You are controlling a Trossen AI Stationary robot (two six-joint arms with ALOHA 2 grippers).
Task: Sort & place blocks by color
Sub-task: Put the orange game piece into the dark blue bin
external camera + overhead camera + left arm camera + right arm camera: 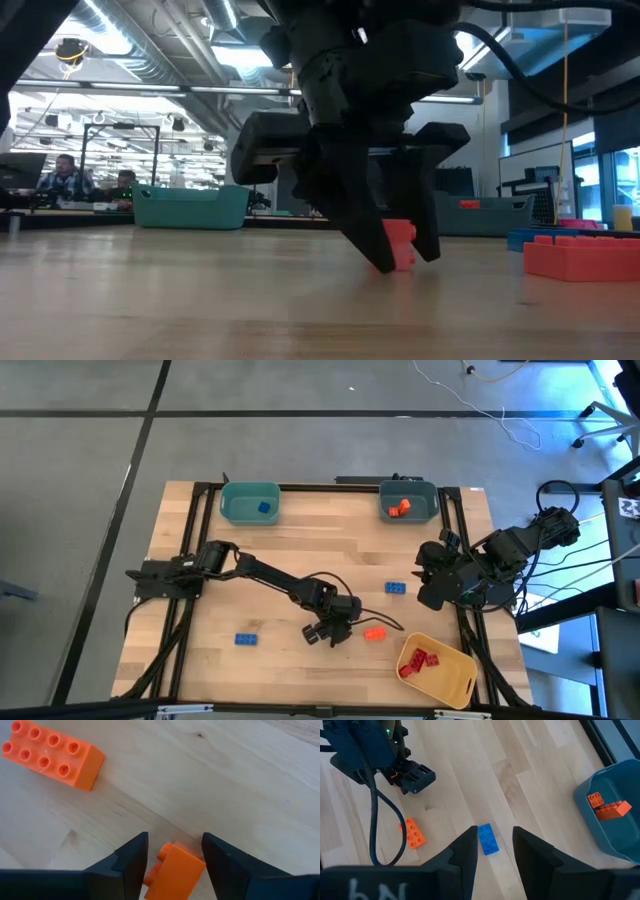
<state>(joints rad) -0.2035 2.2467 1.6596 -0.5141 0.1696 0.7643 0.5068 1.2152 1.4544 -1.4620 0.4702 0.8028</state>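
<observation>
My left gripper (333,632) points steeply down at the table's near middle, its fingers closing around a small orange block (175,870) that lies on the wood. An oblong orange block (375,632) lies just to its right. Two blue blocks (246,639) (396,588) lie loose on the table. My right gripper (495,845) hangs high over the right side, open, with nothing between its fingers. My left gripper has the small orange block between its two fingers, one finger (132,865) against the studded side (152,872) and the other at the block's opposite corner (202,862). The fingers come from above, slanting down. The block sits askew between them, resting on the table (402,262).
At the far edge stand a teal bin (250,502) holding a blue block and a grey-blue bin (408,500) holding orange blocks. A yellow bin (445,678) with red blocks sits at the near right. People sit in the room behind the table.
</observation>
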